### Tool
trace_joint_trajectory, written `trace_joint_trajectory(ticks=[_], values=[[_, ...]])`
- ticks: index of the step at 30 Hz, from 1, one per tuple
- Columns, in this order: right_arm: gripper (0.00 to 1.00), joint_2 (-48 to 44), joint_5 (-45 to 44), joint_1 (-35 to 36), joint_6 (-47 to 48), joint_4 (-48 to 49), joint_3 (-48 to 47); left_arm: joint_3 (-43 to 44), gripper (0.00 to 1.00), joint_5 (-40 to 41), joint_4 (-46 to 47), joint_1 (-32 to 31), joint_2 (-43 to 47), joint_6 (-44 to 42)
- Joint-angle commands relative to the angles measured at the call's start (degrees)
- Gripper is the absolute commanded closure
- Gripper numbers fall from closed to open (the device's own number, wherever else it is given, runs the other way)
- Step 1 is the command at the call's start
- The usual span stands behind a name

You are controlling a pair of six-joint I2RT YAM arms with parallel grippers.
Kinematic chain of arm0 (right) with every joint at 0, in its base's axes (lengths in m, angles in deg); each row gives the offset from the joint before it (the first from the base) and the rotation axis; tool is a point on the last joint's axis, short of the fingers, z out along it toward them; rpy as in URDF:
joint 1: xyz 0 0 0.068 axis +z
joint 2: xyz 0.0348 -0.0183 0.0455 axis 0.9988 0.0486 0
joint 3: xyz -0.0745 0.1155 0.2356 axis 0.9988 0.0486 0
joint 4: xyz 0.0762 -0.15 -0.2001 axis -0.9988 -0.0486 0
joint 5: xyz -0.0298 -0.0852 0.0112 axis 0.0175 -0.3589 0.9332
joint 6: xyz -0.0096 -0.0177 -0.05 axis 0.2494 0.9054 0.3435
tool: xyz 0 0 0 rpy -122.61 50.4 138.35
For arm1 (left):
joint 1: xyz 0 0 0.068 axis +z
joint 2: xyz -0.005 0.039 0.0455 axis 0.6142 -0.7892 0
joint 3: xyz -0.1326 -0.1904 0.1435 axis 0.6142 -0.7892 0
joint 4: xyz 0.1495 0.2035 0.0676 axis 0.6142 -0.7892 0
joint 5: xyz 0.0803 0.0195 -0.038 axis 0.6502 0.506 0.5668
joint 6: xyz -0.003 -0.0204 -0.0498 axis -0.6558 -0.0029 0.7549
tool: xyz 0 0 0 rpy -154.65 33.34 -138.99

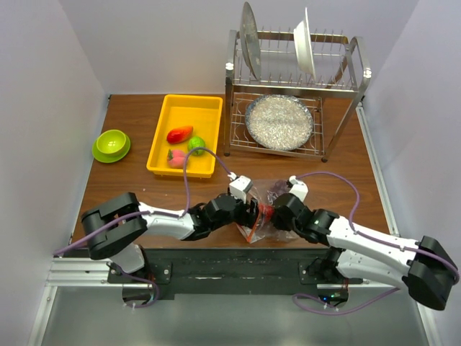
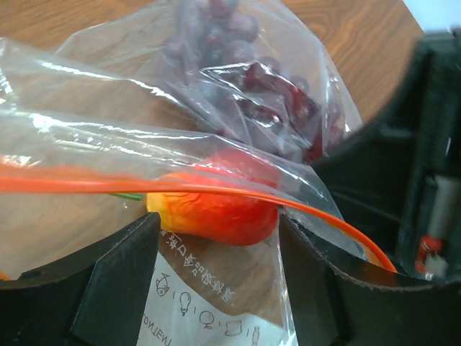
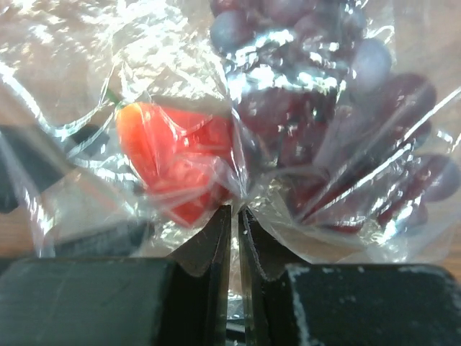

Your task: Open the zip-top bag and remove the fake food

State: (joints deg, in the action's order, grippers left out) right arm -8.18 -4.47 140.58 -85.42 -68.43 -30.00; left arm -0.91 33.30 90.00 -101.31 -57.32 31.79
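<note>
The zip-top bag (image 1: 263, 216) lies crumpled at the table's near edge, between my two grippers. In the left wrist view its orange-red zip strip (image 2: 86, 184) runs across the bag (image 2: 94, 130). Behind the strip sits an orange-red fake food piece (image 2: 216, 209), with the dark purple grapes (image 2: 270, 97) deeper in. My left gripper (image 2: 220, 241) (image 1: 252, 209) is open, its fingertips either side of the near end of that piece, over the bag's printed panel. My right gripper (image 3: 234, 210) (image 1: 277, 209) is shut on a pinch of the bag's film (image 3: 72, 58), with the red piece (image 3: 180, 166) and grapes (image 3: 338, 130) just beyond.
A yellow tray (image 1: 164, 126) at the back left holds an orange-red piece (image 1: 179, 134), a green fruit (image 1: 196, 144) and a pink peach (image 1: 176, 157). A lime-green bowl (image 1: 111, 144) sits left of it. A metal dish rack (image 1: 356, 86) with plates stands at the back right.
</note>
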Motion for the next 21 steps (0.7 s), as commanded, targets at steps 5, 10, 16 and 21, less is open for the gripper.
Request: trace_joint_trajectory(ticks=[5,10,16,21], values=[[0.90,3.85,4.99,-5.81,6.28,4.41,-1.36,4.51,0.28,-0.38,3.48,-0.04,-3.80,-10.11],[0.93,5.18,9.90,-5.81,5.58,9.33,1.88,6.62,0.28,1.81,-0.47,0.05,-4.68,-3.63],[0.95,7.73,13.95,-5.81,5.93,15.83,4.79,10.14,0.28,4.10,-8.37,0.05,-5.21,3.58],[0.97,7.03,14.93,-5.64,5.75,15.76,5.05,12.78,0.28,8.58,-21.54,0.14,-3.37,14.92]])
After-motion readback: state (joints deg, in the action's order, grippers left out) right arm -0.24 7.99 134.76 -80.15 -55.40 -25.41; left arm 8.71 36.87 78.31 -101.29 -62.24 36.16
